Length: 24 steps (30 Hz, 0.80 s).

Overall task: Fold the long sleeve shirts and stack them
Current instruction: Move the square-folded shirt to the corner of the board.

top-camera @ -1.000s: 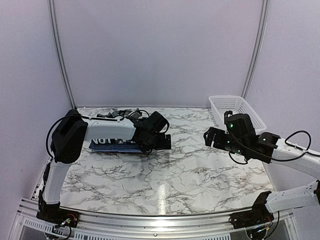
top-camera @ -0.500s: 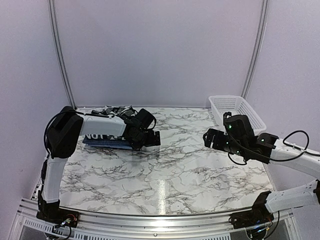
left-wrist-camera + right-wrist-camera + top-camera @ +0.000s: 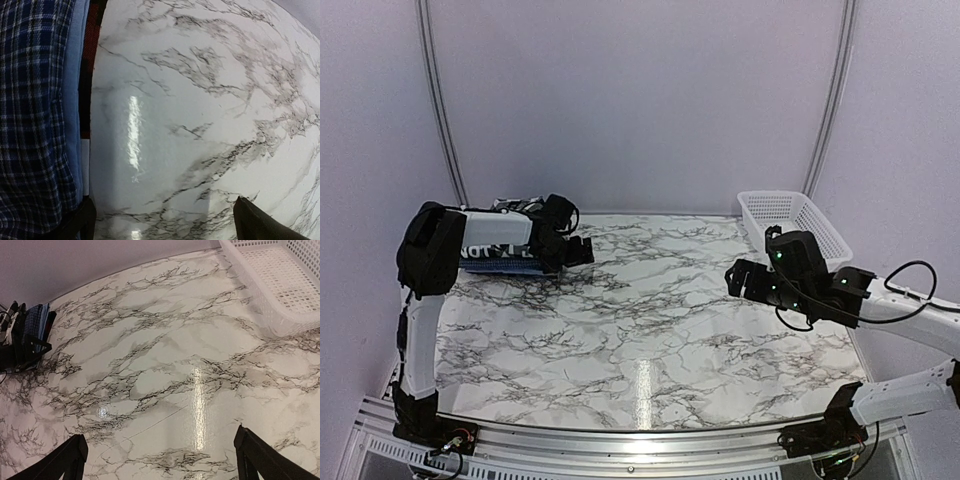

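A stack of folded long sleeve shirts lies at the far left of the table, by the back wall. On top is the black-and-white one with white lettering, and a dark blue edge shows below it. In the left wrist view the dark blue fine-check shirt fills the left side, with pale blue and dark red layers beside it. My left gripper is open and empty at the stack's right edge, its left finger against the cloth. My right gripper is open and empty above bare marble, far right of the stack.
A white mesh basket stands at the back right, close behind my right arm; it also shows in the right wrist view and holds nothing. The marble tabletop lies between the arms. Walls close in the left, back and right sides.
My left arm has swung left and toward the back, sliding the shirt stack with it into the far left corner. The right arm has barely moved.
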Each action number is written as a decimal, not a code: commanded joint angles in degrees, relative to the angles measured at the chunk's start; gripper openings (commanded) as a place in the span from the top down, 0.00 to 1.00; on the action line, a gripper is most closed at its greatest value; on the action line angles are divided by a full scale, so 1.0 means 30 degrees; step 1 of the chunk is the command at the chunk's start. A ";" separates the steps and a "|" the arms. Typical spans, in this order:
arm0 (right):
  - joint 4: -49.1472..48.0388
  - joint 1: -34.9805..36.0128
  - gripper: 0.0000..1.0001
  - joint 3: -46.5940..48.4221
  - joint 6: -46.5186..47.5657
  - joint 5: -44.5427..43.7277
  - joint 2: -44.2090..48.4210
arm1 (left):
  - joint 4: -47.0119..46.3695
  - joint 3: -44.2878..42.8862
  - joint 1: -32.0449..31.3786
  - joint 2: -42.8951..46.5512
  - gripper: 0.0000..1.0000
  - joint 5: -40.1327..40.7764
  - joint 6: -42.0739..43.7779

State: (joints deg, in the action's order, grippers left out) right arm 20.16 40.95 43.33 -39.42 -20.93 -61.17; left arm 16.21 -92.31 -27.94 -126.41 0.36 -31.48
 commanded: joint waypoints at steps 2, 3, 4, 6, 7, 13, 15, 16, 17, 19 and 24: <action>-0.0142 -0.0143 0.01 -0.0112 -0.0278 0.0286 -0.0008 | 0.1486 -0.1466 0.1901 -0.1011 0.01 -0.0296 0.1845; -0.0116 -0.0136 0.01 -0.0080 -0.0278 0.0295 -0.0028 | 0.1600 -0.1662 0.2137 -0.1152 0.01 -0.0508 0.2002; -0.0076 -0.0125 0.02 -0.0065 -0.0278 0.0322 -0.0016 | 0.1688 -0.1815 0.2349 -0.1229 0.01 -0.0564 0.2091; -0.0017 -0.0143 0.02 -0.0059 -0.0250 0.0297 -0.0031 | 0.1740 -0.1998 0.2776 -0.1321 0.01 -0.0742 0.2339; -0.0013 -0.0136 0.01 -0.0059 -0.0249 0.0296 -0.0046 | 0.1789 -0.2120 0.2957 -0.1385 0.01 -0.0718 0.2488; 0.0024 -0.0128 0.01 -0.0018 -0.0244 0.0326 -0.0255 | 0.2134 -0.2774 0.3847 -0.1618 0.01 -0.1392 0.3065; -0.0076 -0.0143 0.01 -0.0029 -0.0277 0.0404 -0.0398 | 0.2304 -0.3069 0.3861 -0.1633 0.01 -0.1458 0.3462; -0.0119 -0.0129 0.01 -0.0004 -0.0253 0.0449 -0.0472 | 0.2413 -0.3269 0.3858 -0.1633 0.01 -0.1588 0.3599; -0.0135 -0.0127 0.02 0.0054 -0.0231 0.0462 -0.0559 | 0.2551 -0.3462 0.3857 -0.1611 0.01 -0.1699 0.3697; -0.0158 -0.0129 0.02 0.0249 -0.0100 0.0428 -0.0709 | 0.2719 -0.3814 0.3836 -0.1418 0.01 -0.2077 0.3846; -0.0044 -0.0130 0.02 0.0796 0.0309 0.0176 -0.0993 | 0.2907 -0.4053 0.3480 -0.0314 0.01 -0.2559 0.4254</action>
State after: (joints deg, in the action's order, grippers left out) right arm 20.21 40.95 43.13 -39.18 -19.77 -63.48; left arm 23.33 -102.56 -17.21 -130.15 -6.22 -21.41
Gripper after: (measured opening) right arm 0.986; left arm 0.989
